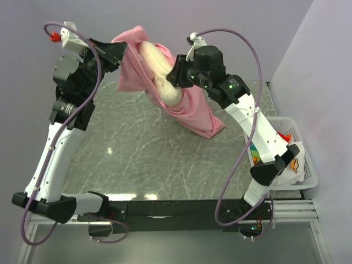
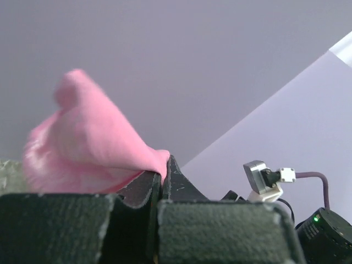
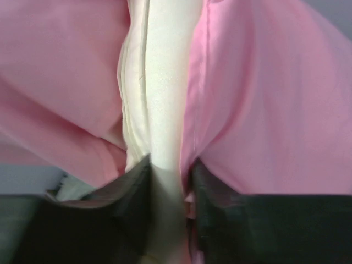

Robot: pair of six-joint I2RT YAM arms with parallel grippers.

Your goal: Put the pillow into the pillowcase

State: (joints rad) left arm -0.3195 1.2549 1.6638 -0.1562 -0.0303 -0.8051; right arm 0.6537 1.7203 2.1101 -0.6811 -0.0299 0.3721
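Aloft over the table (image 1: 165, 159): the left gripper (image 1: 122, 52) is clenched on a fold of the pillowcase (image 1: 198, 113), which bunches just beyond its fingertips and hangs away toward its partner. The right gripper (image 1: 177, 76) is partly open and opening at the pillow (image 1: 158, 66), cream edge between its fingers, pink fabric on either side; the pillow sits partly inside the case. Likely risk: the left's pinch looks shallow, so the hanging weight could tug the fabric free and spill the pillow. Count: 1 pillow, 1 pillowcase, 2 grippers, 1 basket (image 1: 308, 170) beside the right arm's base
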